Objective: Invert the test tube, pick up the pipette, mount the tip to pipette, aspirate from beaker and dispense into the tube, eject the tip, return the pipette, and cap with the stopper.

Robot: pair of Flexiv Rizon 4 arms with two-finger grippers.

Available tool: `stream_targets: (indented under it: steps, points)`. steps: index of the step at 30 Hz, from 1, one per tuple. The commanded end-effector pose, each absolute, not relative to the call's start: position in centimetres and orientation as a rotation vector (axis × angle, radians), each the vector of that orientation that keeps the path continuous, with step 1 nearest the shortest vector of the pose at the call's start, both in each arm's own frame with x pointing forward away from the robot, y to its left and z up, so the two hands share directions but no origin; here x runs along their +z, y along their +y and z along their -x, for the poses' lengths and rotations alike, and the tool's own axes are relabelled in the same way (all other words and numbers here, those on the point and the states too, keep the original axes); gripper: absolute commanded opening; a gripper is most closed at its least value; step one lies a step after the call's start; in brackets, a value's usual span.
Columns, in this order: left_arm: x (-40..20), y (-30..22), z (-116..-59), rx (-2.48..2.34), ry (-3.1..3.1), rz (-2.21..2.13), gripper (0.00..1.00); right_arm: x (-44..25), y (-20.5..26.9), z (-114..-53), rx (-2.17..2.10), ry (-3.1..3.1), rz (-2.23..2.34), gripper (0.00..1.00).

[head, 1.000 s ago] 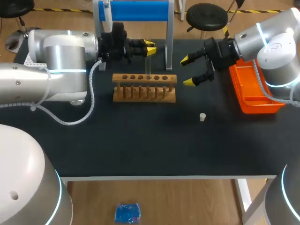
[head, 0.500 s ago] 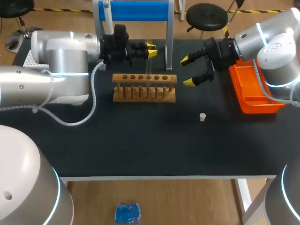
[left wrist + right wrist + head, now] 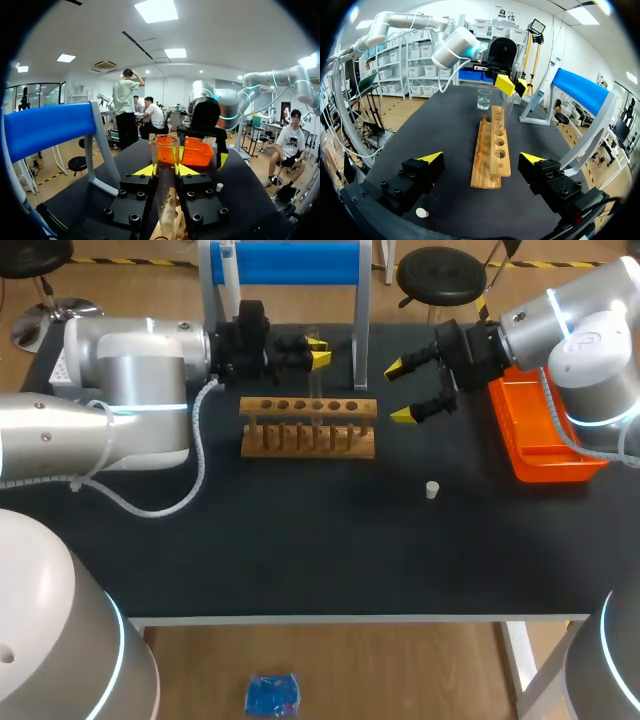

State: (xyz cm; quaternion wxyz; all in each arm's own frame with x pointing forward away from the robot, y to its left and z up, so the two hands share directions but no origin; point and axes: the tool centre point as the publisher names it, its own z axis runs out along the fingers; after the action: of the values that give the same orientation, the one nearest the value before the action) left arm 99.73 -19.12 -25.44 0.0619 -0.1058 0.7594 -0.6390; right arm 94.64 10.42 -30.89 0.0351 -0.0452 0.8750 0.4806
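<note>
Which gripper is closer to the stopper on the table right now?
Right. The right gripper hangs open just beyond the stopper. The left gripper is farther off, past the wooden rack, jaws shut on the test tube.

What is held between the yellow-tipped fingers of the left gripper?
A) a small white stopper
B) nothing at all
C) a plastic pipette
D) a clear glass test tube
D: in the left wrist view the clear glass test tube stands between the two fingers of the left gripper, touched from both sides, while the small white stopper lies alone on the black table.
</note>
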Motion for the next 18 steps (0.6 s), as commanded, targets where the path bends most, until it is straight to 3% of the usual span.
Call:
stream_targets:
  steps: [1, 18]
  points:
    - [-25.6, -18.99, -99.38, -1.926, 2.289, 0.336, 0.0, -30.74, 10.34, -94.61, 1.473, 2.694, 0.14, 1.0]
    - [-26.39, -18.97, -99.51, -1.918, 2.297, 0.369, 0.0, -30.74, 10.34, -94.61, 1.473, 2.694, 0.14, 1.0]
